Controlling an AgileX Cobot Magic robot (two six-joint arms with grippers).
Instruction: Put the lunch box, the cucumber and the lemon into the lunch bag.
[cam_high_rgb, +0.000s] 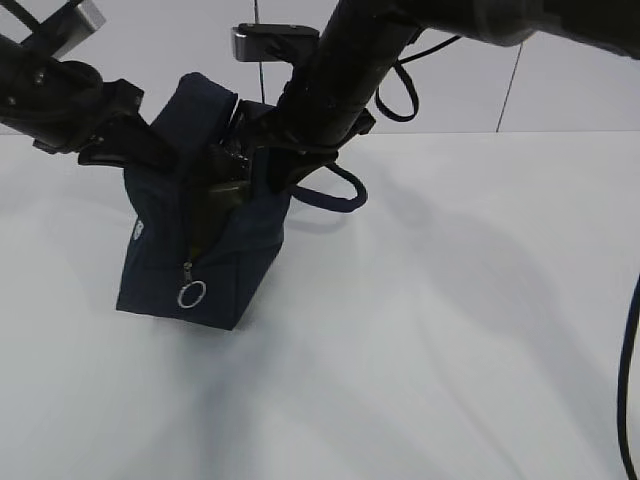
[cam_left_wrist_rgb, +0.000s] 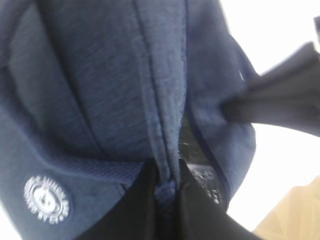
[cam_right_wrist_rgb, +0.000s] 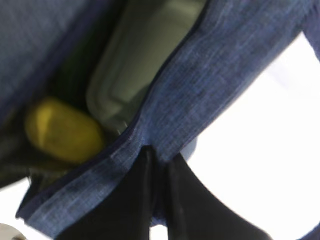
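The navy lunch bag (cam_high_rgb: 195, 270) stands on the white table, its zipper open down the front to the silver ring pull (cam_high_rgb: 191, 295). My left gripper (cam_high_rgb: 150, 150) is shut on the bag's left top edge (cam_left_wrist_rgb: 167, 150), near the round white logo (cam_left_wrist_rgb: 46, 200). My right gripper (cam_high_rgb: 262, 150) is shut on the bag's right top edge (cam_right_wrist_rgb: 165, 125). In the right wrist view the lemon (cam_right_wrist_rgb: 62, 131) and the sage-green lid of the lunch box (cam_right_wrist_rgb: 140, 65) lie inside the bag. The cucumber is hidden.
One loop handle (cam_high_rgb: 335, 190) hangs off the bag's right side. A grey wall with panel seams rises behind the table. A black cable runs down the right edge.
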